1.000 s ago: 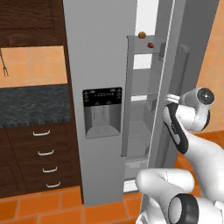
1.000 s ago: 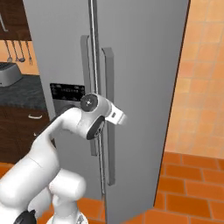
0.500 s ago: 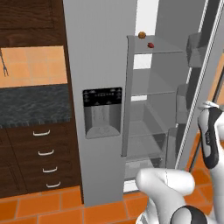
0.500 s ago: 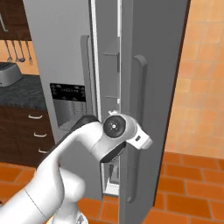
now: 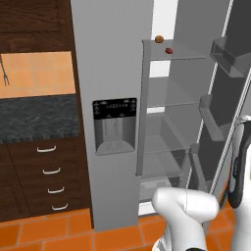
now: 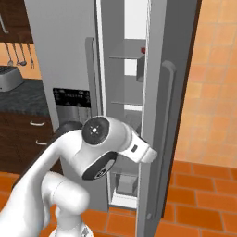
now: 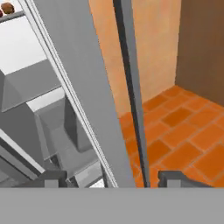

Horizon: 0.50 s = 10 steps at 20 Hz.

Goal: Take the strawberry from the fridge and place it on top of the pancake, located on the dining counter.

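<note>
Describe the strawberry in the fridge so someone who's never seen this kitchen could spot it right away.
Look at the tall grey fridge, whose right door stands open. On its top shelf lie two tiny round things side by side. The strawberry is the red one, nearer the open door; the one beside it is orange-brown.

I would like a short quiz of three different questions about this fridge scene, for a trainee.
1. True or false: the right door of the fridge is open.
2. Which shelf holds the strawberry: A top, B middle, C bottom?
3. What lies next to the strawberry?

Key: 1 true. 2 A. 3 A small orange-brown round item, a little farther back.
</note>
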{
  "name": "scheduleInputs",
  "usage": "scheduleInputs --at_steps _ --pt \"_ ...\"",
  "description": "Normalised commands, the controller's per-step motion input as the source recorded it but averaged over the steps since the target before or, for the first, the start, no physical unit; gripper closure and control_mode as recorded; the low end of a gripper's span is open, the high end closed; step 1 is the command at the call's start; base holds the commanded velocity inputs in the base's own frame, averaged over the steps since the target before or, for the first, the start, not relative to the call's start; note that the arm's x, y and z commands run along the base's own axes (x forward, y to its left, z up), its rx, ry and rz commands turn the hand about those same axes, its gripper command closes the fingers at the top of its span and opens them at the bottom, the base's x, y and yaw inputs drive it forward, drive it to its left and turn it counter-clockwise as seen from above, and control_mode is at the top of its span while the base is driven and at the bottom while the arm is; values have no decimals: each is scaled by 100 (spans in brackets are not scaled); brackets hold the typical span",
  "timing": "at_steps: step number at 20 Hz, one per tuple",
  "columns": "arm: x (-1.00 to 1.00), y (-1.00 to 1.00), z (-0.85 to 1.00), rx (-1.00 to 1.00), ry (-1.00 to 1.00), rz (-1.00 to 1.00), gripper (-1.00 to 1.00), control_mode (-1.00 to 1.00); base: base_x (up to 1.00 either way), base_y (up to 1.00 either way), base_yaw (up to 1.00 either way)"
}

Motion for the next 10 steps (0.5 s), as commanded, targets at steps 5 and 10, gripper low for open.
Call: scheduleInputs --at_steps 5,10 --pt "34 95 7 -41 48 3 -100 -100 0 0 0" --pt "84 62 -41 -42 38 4 -100 -100 0 0 0"
